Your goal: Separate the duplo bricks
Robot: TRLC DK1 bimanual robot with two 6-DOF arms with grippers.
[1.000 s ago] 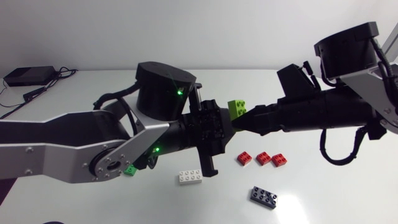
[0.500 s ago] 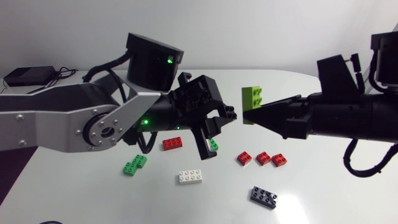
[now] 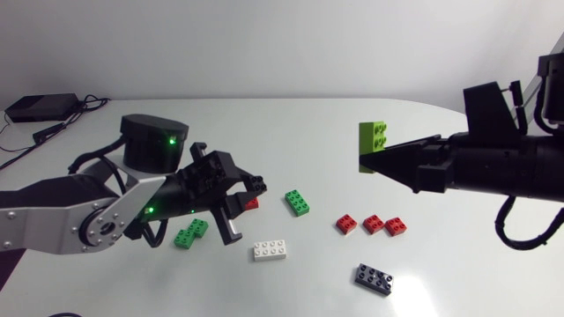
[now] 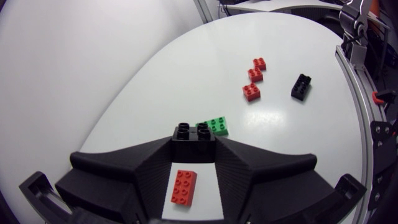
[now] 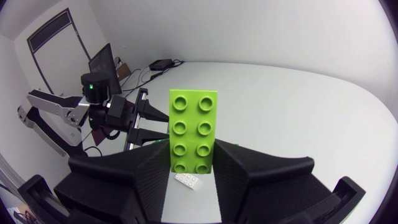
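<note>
A lime brick [image 3: 374, 141] is clamped by the right gripper [image 3: 362, 165], a black brick [image 4: 194, 132] by the left gripper [image 4: 194, 147]. Red bricks [image 3: 373, 224] and a white brick [image 3: 270, 250] are strewn between them.

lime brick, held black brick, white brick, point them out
lime brick [image 5: 194, 130]: right wrist view, studded face
held black brick [image 4: 194, 148]: left wrist view, side wall
white brick [image 3: 270, 249]: head view, studded top
</note>
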